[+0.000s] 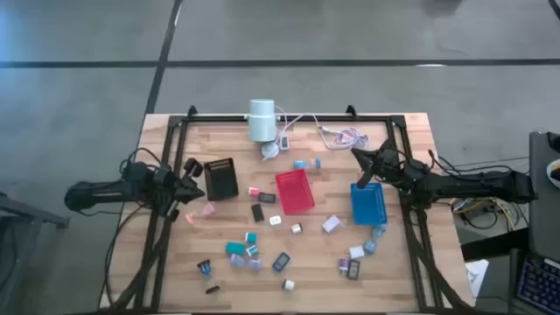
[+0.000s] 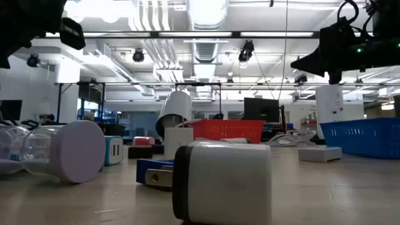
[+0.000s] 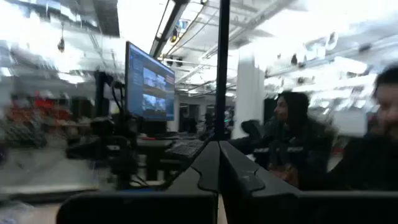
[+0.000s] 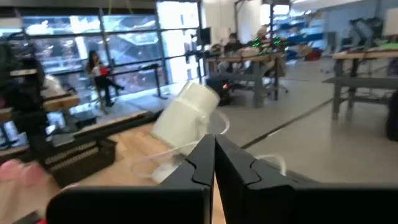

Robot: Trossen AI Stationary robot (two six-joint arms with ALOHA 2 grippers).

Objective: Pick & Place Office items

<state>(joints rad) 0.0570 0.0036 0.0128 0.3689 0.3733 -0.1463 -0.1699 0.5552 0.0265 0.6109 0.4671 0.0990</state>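
I see both claws pinched empty: left claw (image 1: 194,194) nearest small pink plastic piece (image 1: 208,211), just bench-inward; right claw (image 1: 360,157) farther.

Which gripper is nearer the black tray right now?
Left. The left gripper sits just beside the black tray; the right gripper is across the table, past the red tray.
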